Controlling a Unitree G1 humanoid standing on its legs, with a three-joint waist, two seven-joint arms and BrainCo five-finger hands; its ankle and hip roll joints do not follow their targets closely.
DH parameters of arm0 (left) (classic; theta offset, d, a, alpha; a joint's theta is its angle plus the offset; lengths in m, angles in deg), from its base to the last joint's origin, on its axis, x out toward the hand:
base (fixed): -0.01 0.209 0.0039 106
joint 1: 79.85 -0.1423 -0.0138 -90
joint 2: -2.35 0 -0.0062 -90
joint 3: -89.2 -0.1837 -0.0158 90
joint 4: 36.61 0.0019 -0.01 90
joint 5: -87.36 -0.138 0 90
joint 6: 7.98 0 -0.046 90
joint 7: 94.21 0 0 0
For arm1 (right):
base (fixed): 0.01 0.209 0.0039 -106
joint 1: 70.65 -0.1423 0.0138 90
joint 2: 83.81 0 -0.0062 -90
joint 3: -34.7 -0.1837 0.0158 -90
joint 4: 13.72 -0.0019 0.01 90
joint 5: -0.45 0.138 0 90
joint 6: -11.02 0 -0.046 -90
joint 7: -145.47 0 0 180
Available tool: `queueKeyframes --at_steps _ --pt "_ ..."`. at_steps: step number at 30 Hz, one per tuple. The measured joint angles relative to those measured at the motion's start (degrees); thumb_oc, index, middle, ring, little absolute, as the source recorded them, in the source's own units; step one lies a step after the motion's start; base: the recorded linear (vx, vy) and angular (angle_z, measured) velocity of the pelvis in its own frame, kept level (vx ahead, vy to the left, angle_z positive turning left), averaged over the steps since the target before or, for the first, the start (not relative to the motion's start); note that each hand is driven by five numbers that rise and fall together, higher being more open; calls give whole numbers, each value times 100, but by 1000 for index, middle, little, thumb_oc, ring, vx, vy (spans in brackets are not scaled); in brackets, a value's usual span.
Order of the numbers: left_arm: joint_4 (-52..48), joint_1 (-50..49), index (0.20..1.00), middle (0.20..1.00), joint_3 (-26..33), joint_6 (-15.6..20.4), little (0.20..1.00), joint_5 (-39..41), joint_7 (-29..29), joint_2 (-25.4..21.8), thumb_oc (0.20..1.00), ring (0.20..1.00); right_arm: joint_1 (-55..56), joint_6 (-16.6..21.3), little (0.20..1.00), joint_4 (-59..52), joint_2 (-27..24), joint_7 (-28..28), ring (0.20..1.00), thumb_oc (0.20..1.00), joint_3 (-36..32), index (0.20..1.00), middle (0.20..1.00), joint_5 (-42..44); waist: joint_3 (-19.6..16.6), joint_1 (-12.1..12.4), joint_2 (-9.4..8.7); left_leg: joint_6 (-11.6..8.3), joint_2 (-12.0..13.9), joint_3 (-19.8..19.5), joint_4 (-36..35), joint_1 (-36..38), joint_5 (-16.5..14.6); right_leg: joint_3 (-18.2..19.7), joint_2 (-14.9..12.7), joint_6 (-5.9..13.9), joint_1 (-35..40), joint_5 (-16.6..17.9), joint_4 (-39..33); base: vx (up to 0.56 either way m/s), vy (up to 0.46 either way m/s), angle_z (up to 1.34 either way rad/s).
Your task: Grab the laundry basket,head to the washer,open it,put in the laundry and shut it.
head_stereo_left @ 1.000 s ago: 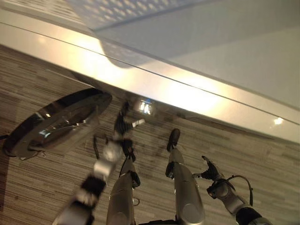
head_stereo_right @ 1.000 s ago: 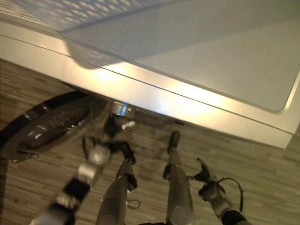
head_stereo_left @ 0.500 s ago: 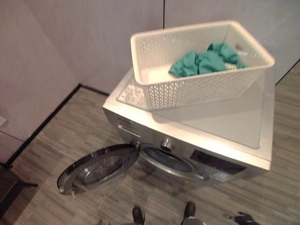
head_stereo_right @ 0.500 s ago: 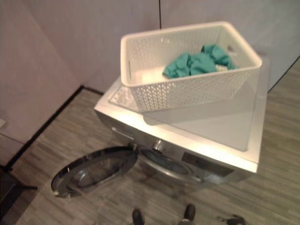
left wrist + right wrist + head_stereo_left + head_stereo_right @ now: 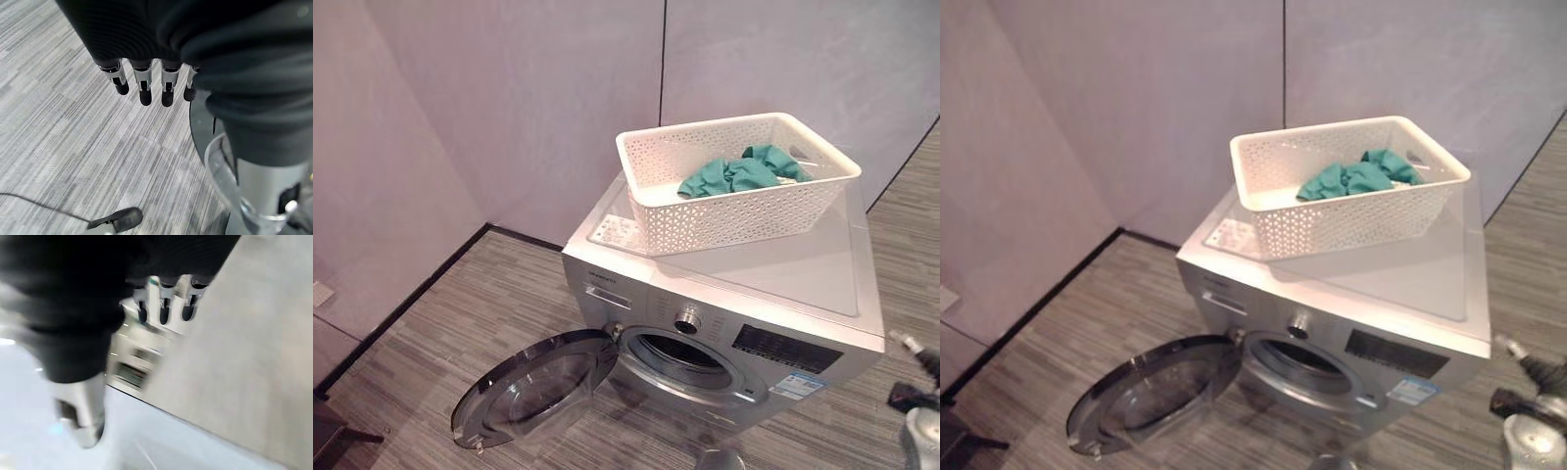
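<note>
A white perforated laundry basket point(image 5: 744, 211) stands on top of the silver washer point(image 5: 783, 274), toward its back. Teal laundry point(image 5: 734, 176) lies bunched inside the basket. The washer's round door point(image 5: 533, 387) hangs wide open to the left, low over the floor, and the drum opening point(image 5: 680, 352) is dark. My right hand point(image 5: 913, 396) shows at the lower right, beside the washer and apart from it; its fingers point(image 5: 164, 308) are straight and hold nothing. My left hand point(image 5: 142, 88) hangs over the floor with straight fingers, holding nothing.
Grey walls stand behind and to the left of the washer, meeting in a corner. A black skirting line point(image 5: 411, 299) runs along the wood-look floor point(image 5: 440, 352). A dark object point(image 5: 328, 436) sits at the lower left corner.
The camera has swung up and back, from the washer's front edge and floor to the whole washer. The basket stays on the washer and the door stays open.
</note>
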Motion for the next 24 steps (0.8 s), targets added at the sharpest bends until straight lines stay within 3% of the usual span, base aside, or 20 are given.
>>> queueKeyframes --at_steps 1,2,3,4,6,8,10,11,13,15,17,21,24 --pt "-28 33 1000 1000 5 -1 1000 -10 36 30 1000 1000 -279 25 1000 -242 -118 80 1000 1000 24 1000 1000 -203 44 -15 -30 -14 36 -85 7 -4 12 -36 123 3 137 162 -899 161 -104 -13" --pt "-28 51 1000 1000 -4 -9 1000 -27 42 91 1000 1000 -446 80 1000 -341 -198 136 1000 1000 17 1000 1000 -315 41 -71 -36 -54 91 -159 10 -1 36 -74 196 -16 368 333 -1238 215 -139 31" --pt "-62 143 1000 1000 -4 -5 1000 -31 45 142 1000 1000 -548 8 1000 -516 -314 212 1000 1000 31 1000 1000 -518 25 -123 -126 -226 101 -299 35 -2 5 64 241 77 765 566 -1514 119 -94 96" --pt "-71 264 1000 1000 18 8 1000 -44 55 175 1000 1000 -671 -73 1000 -725 -745 289 1000 1000 150 1000 1000 -914 -34 -93 -423 -583 17 -441 50 104 -15 252 170 -38 1294 330 -1429 88 -60 92" --pt "-111 347 1000 1000 0 27 1000 -54 41 383 1000 1000 -938 -66 1000 -723 -1084 293 1000 1000 208 1000 1000 -1188 -12 -66 -249 -779 154 -386 86 127 124 128 301 -115 1332 304 -1183 113 -126 71" --pt "-144 386 1000 1000 -179 21 1000 -54 56 407 1000 1000 -1448 -191 1000 -669 -1537 235 1000 1000 478 1000 1000 -1303 3 113 -150 -879 299 -303 39 163 232 -81 440 -209 1465 101 -1017 128 -166 64" --pt "-14 380 1000 1000 -205 13 1000 -57 44 366 1000 1000 -2172 -36 1000 -498 -1888 35 1000 1000 829 1000 1000 -1303 24 208 -207 -919 358 -445 3 220 262 -149 473 -251 1479 -21 -877 102 -136 37" --pt "63 248 1000 1000 -216 17 1000 -61 32 302 1000 1000 -2432 -18 1000 -399 -2004 -64 1000 1000 940 1000 1000 -1285 17 340 -305 -922 376 -464 2 220 259 -171 487 -224 1478 -48 -867 100 -145 25" --pt "386 135 1000 1000 -170 -45 1000 -214 -31 39 1000 1000 -3073 32 1000 -424 -2403 -459 1000 1000 1761 1000 1000 -1282 29 342 -669 -953 421 -597 -4 138 274 -191 566 -215 1656 -44 -1282 82 -159 12" --pt "302 65 1000 1000 -160 -41 1000 -209 -43 37 1000 1000 -3433 180 1000 -524 -2823 -854 1000 1000 2295 1000 1000 -1190 2 432 -752 -987 498 -615 -4 95 295 -210 649 -264 1663 15 -1382 25 -112 4" --pt "97 76 1000 1000 -414 -35 1000 -209 -155 19 1000 1000 -4423 267 1000 -371 -4218 -1705 1000 1000 3600 1000 1000 -936 -17 453 -735 -1032 558 -584 -31 -54 330 -208 724 -311 1557 53 -1452 8 -20 0" --pt "74 68 1000 1000 -446 -70 1000 -145 -416 -75 1000 1000 -5159 141 1000 436 -4432 -2723 1000 1000 4094 1000 1000 -150 -133 397 -873 -1057 615 -577 -8 -152 353 -198 821 -386 1445 107 -1451 3 -4 -3" --pt "67 69 1000 1000 -612 -111 1000 -110 -617 -87 1000 1000 -5822 -62 1000 1384 -4560 -3268 1000 1000 5109 1000 1000 65 -153 333 -862 -1059 615 -581 -7 -165 356 -203 805 -389 1433 110 -1451 0 0 0"
